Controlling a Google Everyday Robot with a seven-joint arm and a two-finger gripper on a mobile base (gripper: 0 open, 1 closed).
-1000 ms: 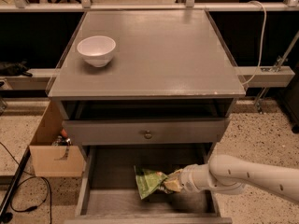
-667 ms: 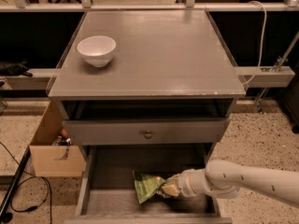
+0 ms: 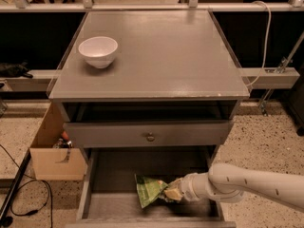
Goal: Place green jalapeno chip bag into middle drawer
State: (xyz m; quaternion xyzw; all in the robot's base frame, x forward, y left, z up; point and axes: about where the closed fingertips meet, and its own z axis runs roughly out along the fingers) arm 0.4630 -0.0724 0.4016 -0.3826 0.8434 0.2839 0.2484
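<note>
One risk is foreseen: the green jalapeno chip bag, lying low inside the middle drawer with the claw opening at its end, could be dragged out unless released first.

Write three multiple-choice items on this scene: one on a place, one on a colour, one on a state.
1. Where is the green jalapeno chip bag?
A on the cabinet top
B inside the middle drawer
C under the cabinet

2. What colour is the bowl?
A white
B red
C black

3. How does the middle drawer stand?
A pulled out
B pushed shut
C taken off

Key:
1 B, the bag is within the drawer's walls, with the gripper at its right edge.
2 A, the bowl on the cabinet top is white.
3 A, its grey floor shows in front of the cabinet.
</note>
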